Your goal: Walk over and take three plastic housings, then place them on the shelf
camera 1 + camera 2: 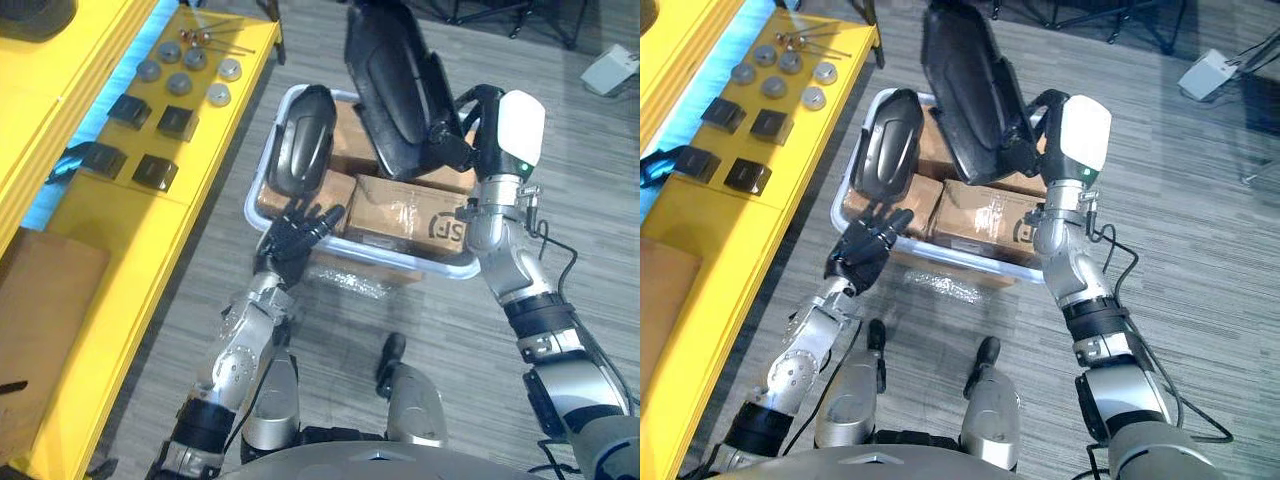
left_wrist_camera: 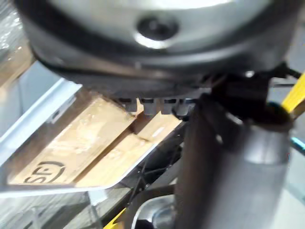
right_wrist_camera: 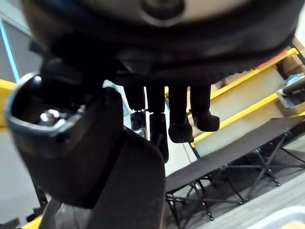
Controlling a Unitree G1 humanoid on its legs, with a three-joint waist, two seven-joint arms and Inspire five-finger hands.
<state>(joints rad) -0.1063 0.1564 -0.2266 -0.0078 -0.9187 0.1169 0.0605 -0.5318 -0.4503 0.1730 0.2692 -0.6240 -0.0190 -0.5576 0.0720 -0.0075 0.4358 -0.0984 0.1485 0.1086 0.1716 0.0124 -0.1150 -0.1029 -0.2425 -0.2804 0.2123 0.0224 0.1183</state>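
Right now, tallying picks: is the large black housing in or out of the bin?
Out: the large housing hangs above the bin, gripped by the right hand.

The large housing (image 1: 395, 90) above the bin (image 1: 380, 258) runs off the upper edge and covers part of the right hand (image 1: 488, 125) pinching it. With the small housing (image 1: 303, 140), it hides parts of the cardboard boxes (image 1: 400, 215) in the bin. Whether the left hand (image 1: 292, 240) touches the small housing cannot be told. The round parts (image 1: 190, 70) on the yellow shelf (image 1: 110, 300) beside the bin are too small to identify.
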